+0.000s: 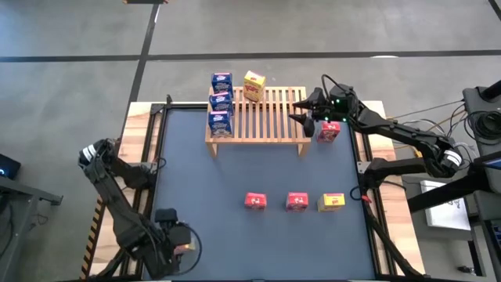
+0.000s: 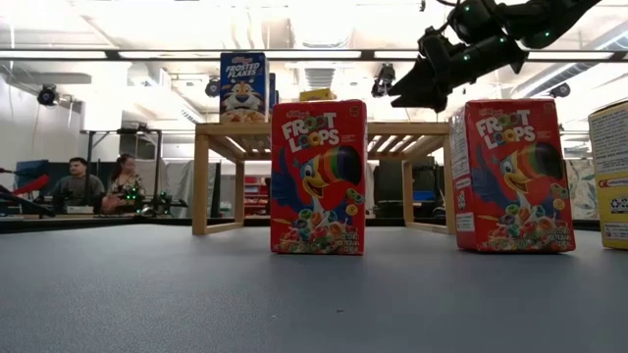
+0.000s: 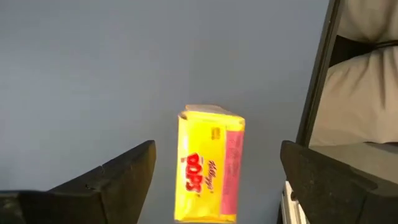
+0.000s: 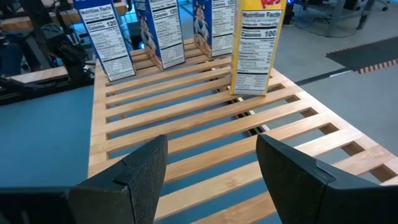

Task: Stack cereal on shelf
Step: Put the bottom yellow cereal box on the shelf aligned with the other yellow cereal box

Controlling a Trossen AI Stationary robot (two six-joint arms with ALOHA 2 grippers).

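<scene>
The wooden shelf (image 1: pixel 266 117) stands at the far middle of the mat. Three blue cereal boxes (image 1: pixel 221 102) stand in a row on its left end, with a yellow one (image 1: pixel 254 84) at its far edge. A red box (image 1: pixel 329 131) stands on the mat by the shelf's right end. Two red boxes (image 1: pixel 255 200) (image 1: pixel 297 201) and a yellow one (image 1: pixel 332 202) stand in a near row. My left gripper (image 3: pixel 217 149) hangs open at the near left, pointing down; its fingers stand wide, well above another yellow box (image 3: pixel 208 165), without touching it. My right gripper (image 4: pixel 211 146) is open above the shelf's right end.
The dark mat (image 1: pixel 235 172) lies in a wooden frame with black rails (image 1: pixel 153 157) along its sides. Cables and equipment (image 1: pixel 477 117) sit off the table's right edge. Two people (image 2: pixel 98 181) sit in the room behind the table.
</scene>
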